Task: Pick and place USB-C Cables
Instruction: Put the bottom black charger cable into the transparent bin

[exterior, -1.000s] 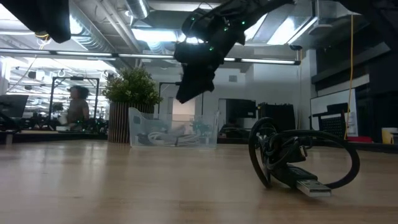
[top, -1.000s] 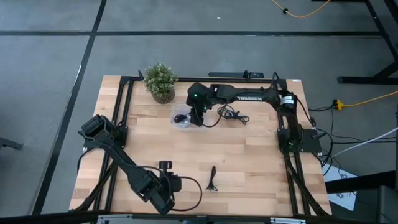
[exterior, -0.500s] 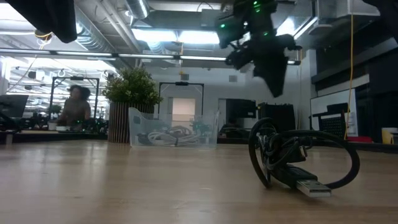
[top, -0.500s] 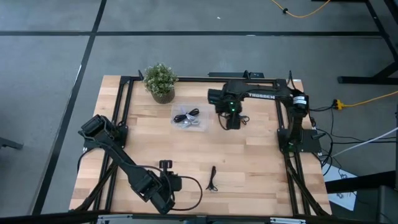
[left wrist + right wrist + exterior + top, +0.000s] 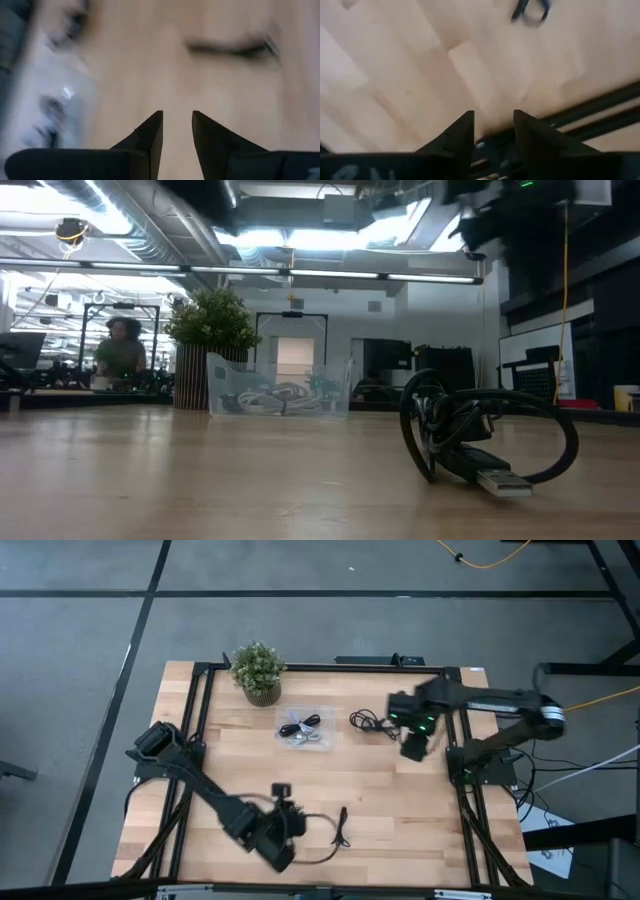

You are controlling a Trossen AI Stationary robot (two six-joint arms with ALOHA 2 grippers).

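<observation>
A clear bin [image 5: 304,729] at the table's far middle holds several cables, white and black; the low view shows it as [image 5: 279,387]. One black USB-C cable [image 5: 371,722] lies on the wood right of the bin. Another black cable [image 5: 341,827] lies near the near edge; it sits coiled with a silvery plug in the low view [image 5: 482,442]. My right gripper [image 5: 413,747] hangs open above the table's right side, past the far cable [image 5: 530,10]. My left gripper [image 5: 297,823] is open, just left of the near cable [image 5: 234,48].
A potted plant [image 5: 258,672] stands at the far left, beside the bin. The table's black frame rail [image 5: 600,112] runs close under my right gripper. Bare wood lies between the bin and the near cable. A person [image 5: 122,350] shows in the room behind.
My right gripper has swung from above the bin toward the table's right edge, passing over the far black cable. My left arm has moved along the near edge toward the right, closing on the near cable. The cables on the table have stayed put.
</observation>
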